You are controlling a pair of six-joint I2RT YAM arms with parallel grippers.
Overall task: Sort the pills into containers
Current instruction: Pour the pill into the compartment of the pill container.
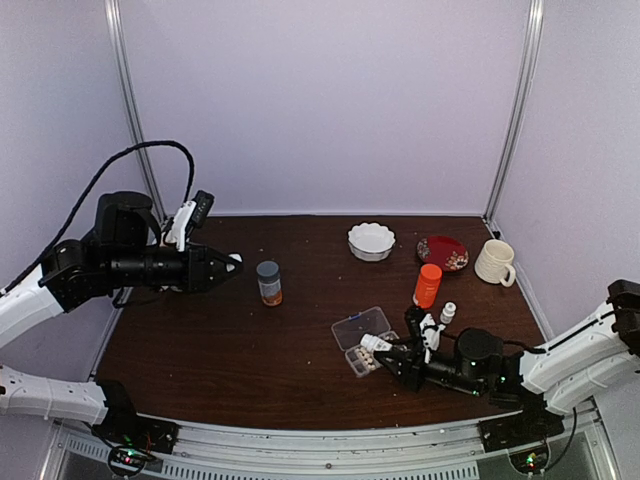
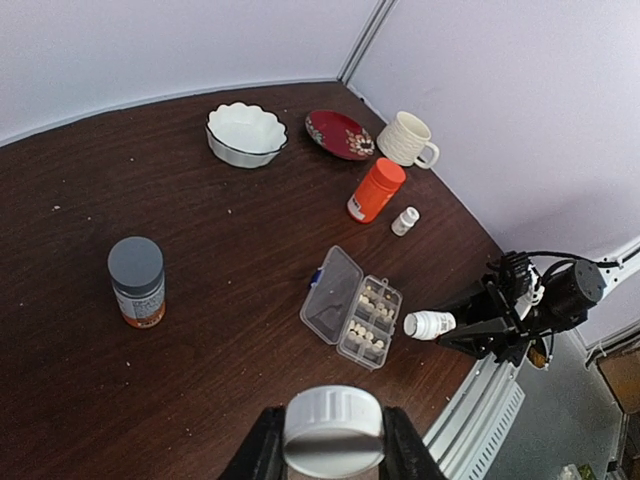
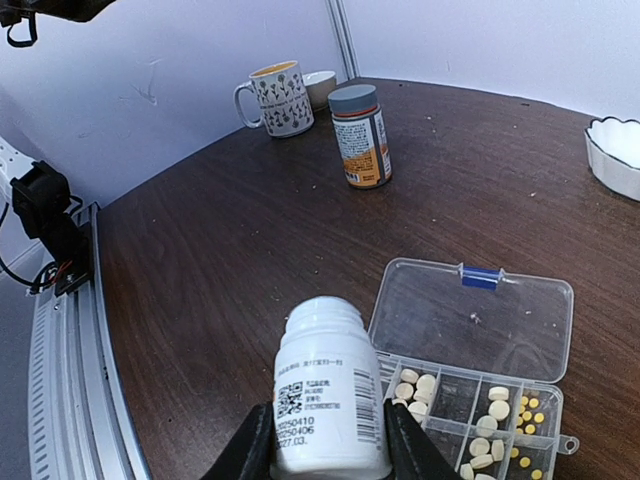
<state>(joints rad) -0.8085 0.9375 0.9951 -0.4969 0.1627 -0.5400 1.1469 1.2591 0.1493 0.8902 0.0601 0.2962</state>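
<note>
- Top view: the left gripper (image 1: 232, 265) hangs high over the left side of the table (image 1: 200, 340), pinching a small white thing. The right gripper (image 1: 378, 347) lies low, closed round a white bottle (image 1: 375, 343) whose front end reaches over the open pill box (image 1: 358, 327).
- Left wrist view: the white thing is a ribbed cap (image 2: 333, 428), clamped between both fingers. Far below, pills (image 2: 372, 312) sit in the cells (image 2: 392, 300) of the box, and its lid (image 2: 330, 297) is folded back flat.
- Right wrist view: the fingers (image 3: 405, 450) squeeze the bottle's labelled body from both sides. Pale round pills and smaller yellow ones lie in several cells, and some cells look empty.
- Handling, as I judge it: the pills are tiny, light, hard and smooth. They are apt to roll or bounce and are too small to pinch surely. It is better to tip them from the bottle, held round its stiff middle with the mouth low over one cell. The box is light and may slide if nudged.
</note>
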